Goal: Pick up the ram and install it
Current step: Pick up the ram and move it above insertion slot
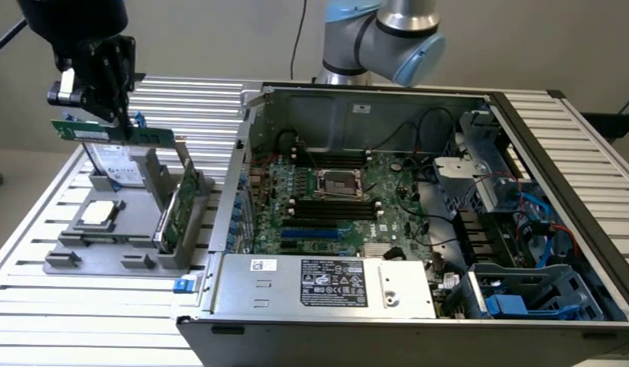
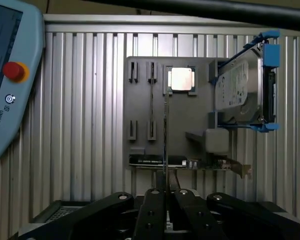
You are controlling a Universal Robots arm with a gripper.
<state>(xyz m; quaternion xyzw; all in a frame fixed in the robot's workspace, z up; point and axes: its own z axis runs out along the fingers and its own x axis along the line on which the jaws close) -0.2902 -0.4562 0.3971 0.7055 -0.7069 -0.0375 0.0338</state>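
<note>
Ram (image 1: 112, 132) — top edge clamped between fingers (image 1: 118, 112), level

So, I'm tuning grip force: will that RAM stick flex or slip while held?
Probably stiff: the RAM stick juts from both sides of the end effector without sagging. Likely light, being so thin. Pinched mid-length at its top edge, it might pivot.

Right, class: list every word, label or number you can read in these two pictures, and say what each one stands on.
"UNIVERSAL ROBO", last letters cut off: on the pendant with the red button.
Too small to read: the power supply's label in the computer case.
Too blurred to read: the hard drive's label.
Nothing else is legible.
</note>
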